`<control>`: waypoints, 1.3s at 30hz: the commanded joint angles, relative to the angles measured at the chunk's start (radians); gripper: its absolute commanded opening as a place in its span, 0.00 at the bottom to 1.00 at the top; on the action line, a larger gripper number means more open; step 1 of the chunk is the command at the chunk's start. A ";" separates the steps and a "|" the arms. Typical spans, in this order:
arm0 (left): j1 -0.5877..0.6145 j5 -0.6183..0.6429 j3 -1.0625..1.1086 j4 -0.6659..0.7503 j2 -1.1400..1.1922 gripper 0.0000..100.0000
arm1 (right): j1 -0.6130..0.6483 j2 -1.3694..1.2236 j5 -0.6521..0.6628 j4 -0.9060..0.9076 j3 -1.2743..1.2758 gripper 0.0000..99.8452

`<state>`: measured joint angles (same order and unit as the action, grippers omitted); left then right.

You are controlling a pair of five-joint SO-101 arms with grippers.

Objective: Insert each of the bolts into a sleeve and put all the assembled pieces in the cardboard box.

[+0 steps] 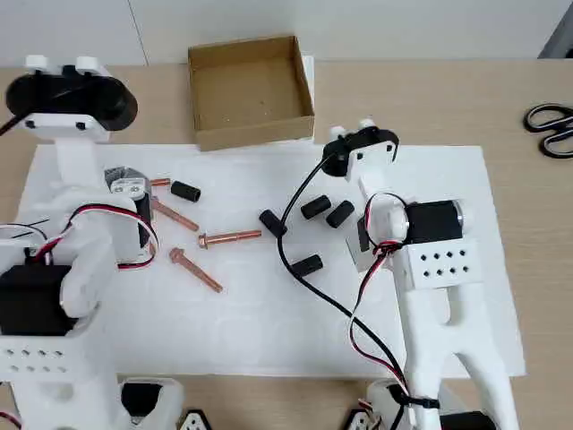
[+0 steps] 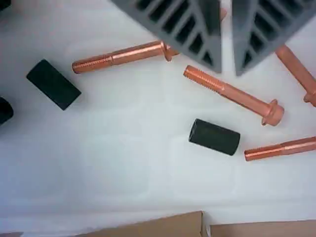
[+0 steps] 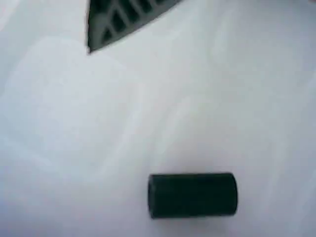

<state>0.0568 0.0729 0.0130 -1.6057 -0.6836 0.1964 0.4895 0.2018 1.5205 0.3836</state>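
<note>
Left wrist view: left gripper (image 2: 228, 69) hangs above the white sheet (image 2: 148, 187), jaws a little apart, nothing btwn them. Five copper bolts lie loose on the sheet. One (image 2: 123, 55) has its head end tucked behind a finger (image 2: 187, 29). One (image 2: 232, 95) lies just past the tips, one (image 2: 296, 74) sits partly behind the other finger, and one (image 2: 280, 149) runs off the frame edge. A black sleeve (image 2: 215, 137) lies on its side btwn the 2nd and 4th bolts, just beside the 4th's threaded end. Another sleeve (image 2: 53, 84) lies well apart from it, and a 3rd (image 2: 4, 109) is cut by the frame edge. Rim of the cardboard box (image 2: 197, 226) shows past the sheet.

Right wrist view: right gripper (image 3: 116, 19) is over the sheet; can't tell if its jaws are apart or together. One sleeve (image 3: 192, 194) lies on its side, apart from the gripper.

High view: cardboard box (image 1: 255, 133) stands at the sheet's far edge. Left arm (image 1: 81, 260) is over the sheet's left part, w/ the bolts just beside it. Right arm (image 1: 439, 269) is over the right part. Four sleeves (image 1: 315, 207) lie grouped mid-sheet near the right arm, and a 5th (image 1: 185, 191) lies by the bolts. Bolts and sleeves all lie separate on the sheet. Scissors (image 1: 551, 127) lie on the table (image 1: 448, 98), off the sheet.
</note>
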 commanded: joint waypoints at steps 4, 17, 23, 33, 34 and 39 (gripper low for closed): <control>0.005 0.003 -0.041 0.002 0.002 0.01 | 0.001 0.002 0.011 0.007 -0.057 0.29; 0.060 0.322 -0.041 0.023 0.091 0.07 | 0.001 -0.025 0.008 -0.002 -0.201 0.33; 0.091 0.359 -0.038 0.058 0.212 0.12 | 0.001 -0.223 -0.083 -0.030 -0.299 0.47; 0.095 0.362 -0.038 0.060 0.210 0.12 | 0.091 -0.404 -0.404 -0.189 -0.325 0.47; 0.095 0.362 -0.038 0.060 0.210 0.12 | 0.097 -0.407 -0.404 -0.166 -0.325 0.47; 0.092 0.364 -0.038 0.061 0.210 0.12 | 0.094 -0.447 -0.408 -0.189 -0.322 0.47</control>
<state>0.1488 0.4304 0.0130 -1.5627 -0.4718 0.2854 0.0537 -0.1956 1.3564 0.1028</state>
